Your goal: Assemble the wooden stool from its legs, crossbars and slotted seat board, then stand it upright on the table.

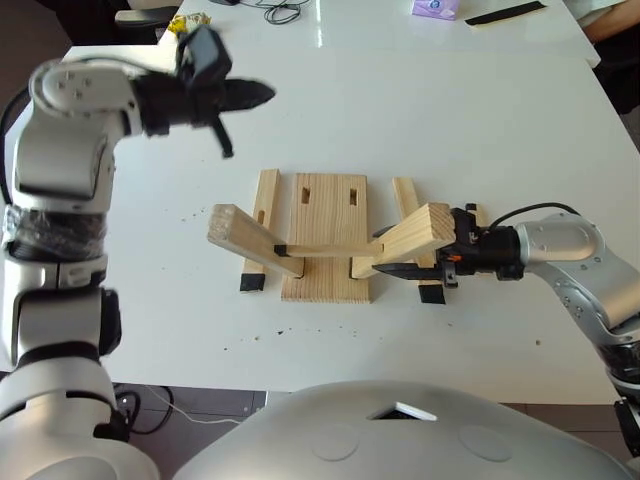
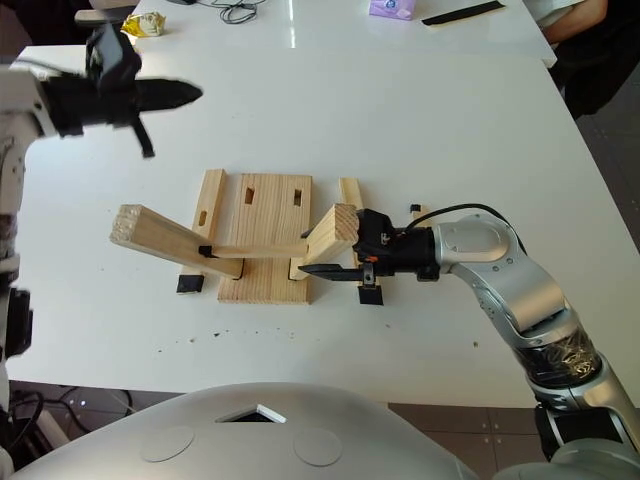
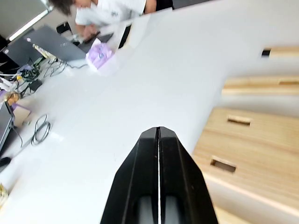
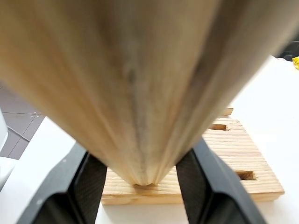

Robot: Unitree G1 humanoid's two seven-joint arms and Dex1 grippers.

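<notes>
My right jaws pinch the right leg (image 1: pixel 415 232), standing at the near edge of the seat (image 1: pixel 325 205), which lies flat on the surface (image 1: pixel 450 120). My left jaws are pressed together and raised clear. Risk: a sideways pull may lever the leg and crossbar (image 1: pixel 325 248) out.

Most of my free room is the far half of the table (image 1: pixel 430 110), bare from the seat board (image 1: pixel 325 215) out to the cables (image 1: pixel 285 12) and purple box (image 1: pixel 435 8). The left side and the near strip are open too.

In the way:
- Two tilted legs (image 1: pixel 245 238) and their crossbar (image 1: pixel 330 248) stand over the board's near half.
- A loose leg (image 1: pixel 264 200) lies just beside each long edge.
- My right arm (image 1: pixel 560 250) comes in low, with the right gripper (image 1: pixel 400 255) clamped on a tilted leg.

The left gripper (image 1: pixel 262 94) hangs closed, well above the table.
</notes>
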